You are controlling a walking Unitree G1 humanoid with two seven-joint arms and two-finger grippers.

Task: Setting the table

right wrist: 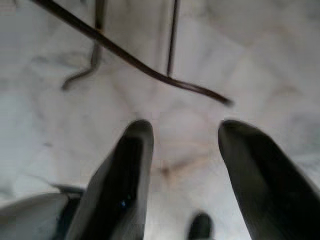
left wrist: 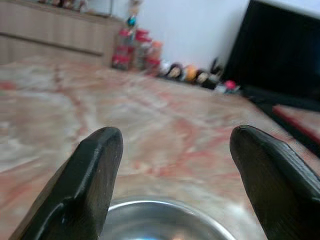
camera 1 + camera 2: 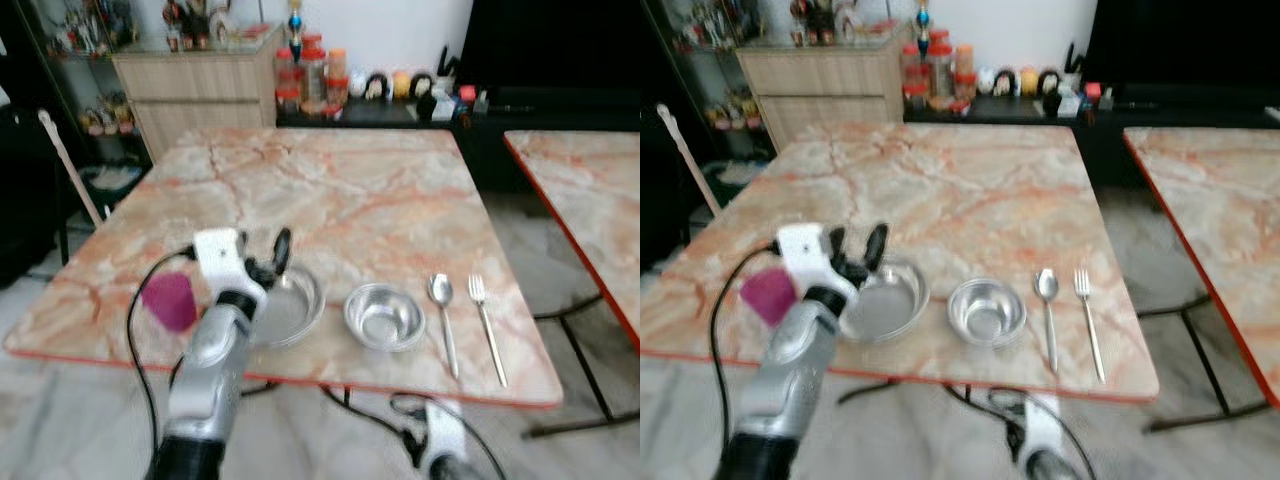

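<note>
Just two bowls (image 3: 384,317) — spoon (image 3: 442,295), fork (image 3: 486,318), magenta cup.

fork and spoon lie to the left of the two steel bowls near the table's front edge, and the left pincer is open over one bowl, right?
Not quite. The left eye view shows the silver metal fork and spoon to the right of the two round steel bowls. The rest holds: the left pincer is open over one.
</note>
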